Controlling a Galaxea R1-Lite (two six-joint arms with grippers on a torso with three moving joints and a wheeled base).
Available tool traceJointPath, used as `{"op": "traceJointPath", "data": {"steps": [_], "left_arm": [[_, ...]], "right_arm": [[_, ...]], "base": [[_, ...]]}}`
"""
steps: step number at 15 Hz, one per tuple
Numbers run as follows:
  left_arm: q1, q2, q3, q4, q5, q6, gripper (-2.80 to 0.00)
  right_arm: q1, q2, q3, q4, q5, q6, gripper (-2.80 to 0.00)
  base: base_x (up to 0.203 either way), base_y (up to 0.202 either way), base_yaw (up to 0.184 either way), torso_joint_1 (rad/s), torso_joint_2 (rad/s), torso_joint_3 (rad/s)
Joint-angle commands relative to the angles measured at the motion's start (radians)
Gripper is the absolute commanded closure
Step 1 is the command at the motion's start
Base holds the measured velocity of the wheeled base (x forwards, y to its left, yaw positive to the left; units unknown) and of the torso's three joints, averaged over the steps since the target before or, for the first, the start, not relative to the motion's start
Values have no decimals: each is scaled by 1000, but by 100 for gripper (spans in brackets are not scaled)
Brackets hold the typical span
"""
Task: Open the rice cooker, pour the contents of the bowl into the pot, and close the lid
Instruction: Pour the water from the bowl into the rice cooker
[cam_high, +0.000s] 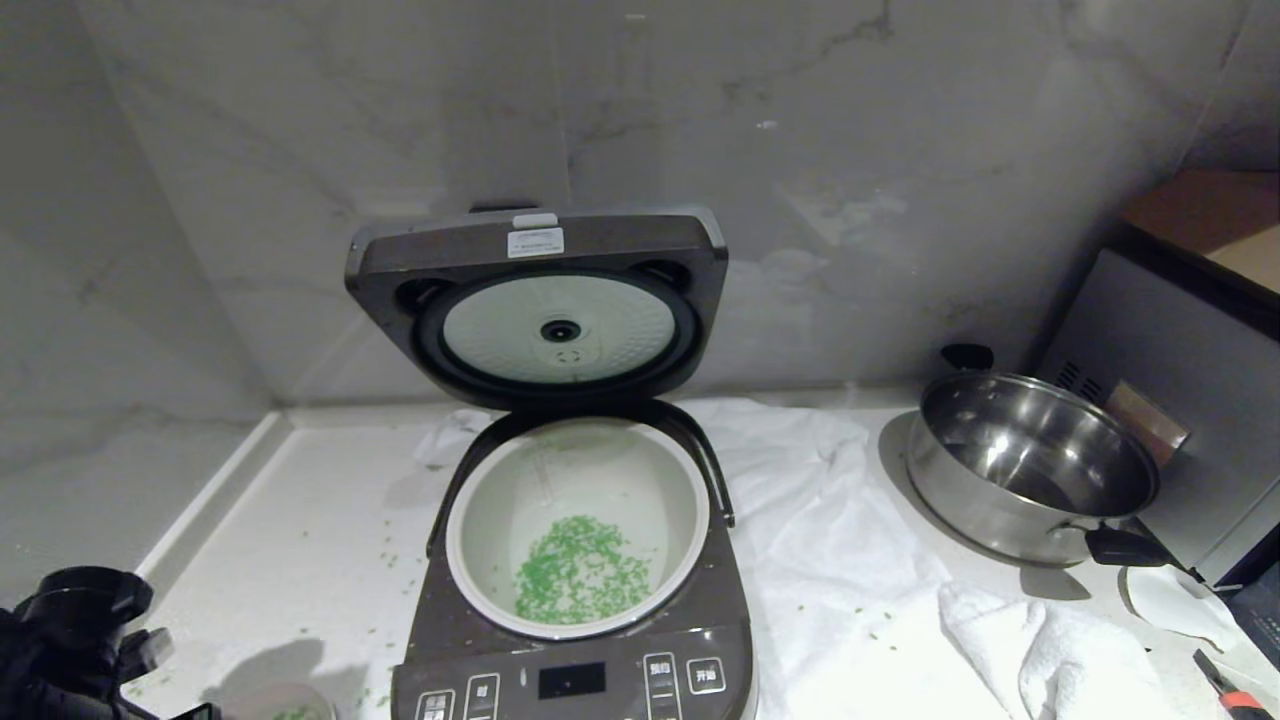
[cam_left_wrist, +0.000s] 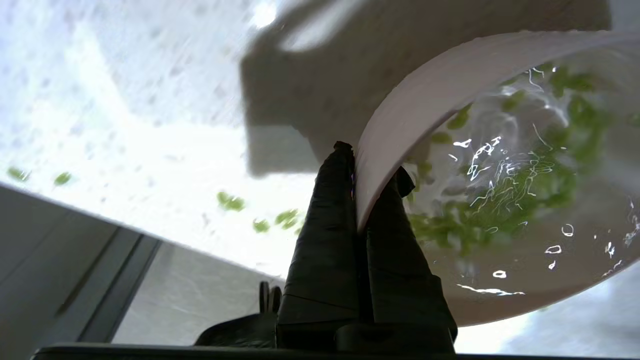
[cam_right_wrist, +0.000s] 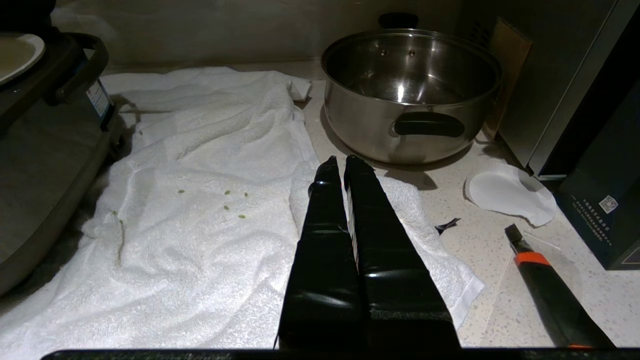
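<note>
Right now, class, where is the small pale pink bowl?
In the head view the small pale pink bowl sits at the bottom edge, left of the dark brown-grey rice cooker, its rim pinched by the left end effector.

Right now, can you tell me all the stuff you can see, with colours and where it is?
rice cooker: 1, dark brown-grey, centre of counter
lid: 1, open, upright
pot: 1, off-white, inside cooker
green bits: many, mostly in pot; some in bowl and scattered
bowl: 1, pale, front left
towel: 1, white, under and right of cooker
steel pan: 1, silver, right
utility knife: 1, black-orange, far right
left gripper: pinching bowl rim
right gripper: shut, above towel
</note>
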Motion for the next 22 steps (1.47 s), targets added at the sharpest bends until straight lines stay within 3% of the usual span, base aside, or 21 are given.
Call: {"op": "traceJointPath", "data": {"steps": [1, 10, 17, 22], "left_arm": [[-49, 55, -59, 1, 0, -36, 0], [-74, 173, -227, 16, 12, -69, 0], [-72, 135, -456, 326, -1, -75, 0], [-69, 117, -565, 434, -5, -87, 0]], "right_arm": [[0, 1, 2, 0, 0, 0, 0], [0, 1, 2, 0, 0, 0, 0], [0, 1, 2, 0, 0, 0, 0], [0, 1, 2, 0, 0, 0, 0]], "base": [[0, 0, 0, 0, 0, 0], [0, 0, 0, 0, 0, 0], [0, 0, 0, 0, 0, 0], [0, 0, 0, 0, 0, 0]]}}
